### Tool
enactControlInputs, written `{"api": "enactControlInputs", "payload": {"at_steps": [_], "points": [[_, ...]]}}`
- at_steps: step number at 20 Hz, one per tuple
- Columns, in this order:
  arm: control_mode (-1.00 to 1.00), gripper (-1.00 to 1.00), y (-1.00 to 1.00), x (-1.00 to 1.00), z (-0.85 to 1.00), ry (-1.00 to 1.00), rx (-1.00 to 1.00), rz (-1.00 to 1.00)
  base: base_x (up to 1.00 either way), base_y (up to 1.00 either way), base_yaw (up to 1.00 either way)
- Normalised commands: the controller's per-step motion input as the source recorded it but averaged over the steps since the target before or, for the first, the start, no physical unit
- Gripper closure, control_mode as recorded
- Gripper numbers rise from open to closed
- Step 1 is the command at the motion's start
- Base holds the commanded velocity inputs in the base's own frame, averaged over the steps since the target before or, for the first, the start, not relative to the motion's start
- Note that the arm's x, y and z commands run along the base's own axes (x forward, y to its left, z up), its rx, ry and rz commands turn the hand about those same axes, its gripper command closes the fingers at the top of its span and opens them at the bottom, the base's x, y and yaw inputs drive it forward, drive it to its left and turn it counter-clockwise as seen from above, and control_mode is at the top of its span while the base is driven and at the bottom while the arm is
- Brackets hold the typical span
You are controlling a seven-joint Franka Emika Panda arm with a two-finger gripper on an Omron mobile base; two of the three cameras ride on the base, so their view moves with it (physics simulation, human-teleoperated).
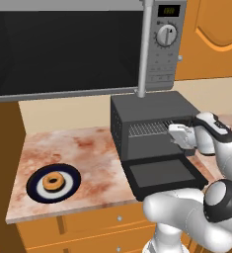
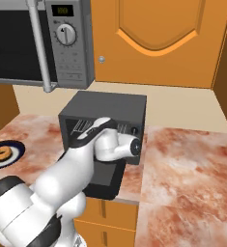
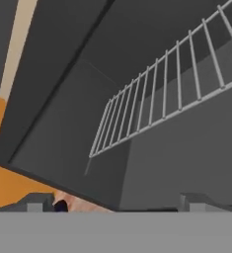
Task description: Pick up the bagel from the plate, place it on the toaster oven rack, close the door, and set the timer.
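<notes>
The microwave is cut off by the top and left edges in the left base view. The arm hides the right front of the oven there, and most of its opening in the right base view. The plate is cut by the left edge in the right base view. The rack runs out of the hand view's upper right. Microwave button markings are too small to read.

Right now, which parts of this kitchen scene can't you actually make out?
- Right base view: the plate is cut off by the left edge.
- Right base view: the arm covers most of the toaster oven opening and part of its lowered door.
- Left base view: the microwave display digits are too small to read.
</notes>
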Motion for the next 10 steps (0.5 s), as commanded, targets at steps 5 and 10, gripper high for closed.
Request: {"api": "enactControlInputs", "payload": {"at_steps": [5, 10], "points": [[-1.0, -1.0, 0.06, 0.2, -0.11, -0.07, 0.02, 0.0, 0.0, 0.0, 0.0], [-1.0, -1.0, 0.06, 0.16, -0.1, -0.1, 0.0, -0.01, 0.0, 0.0, 0.0]]}}
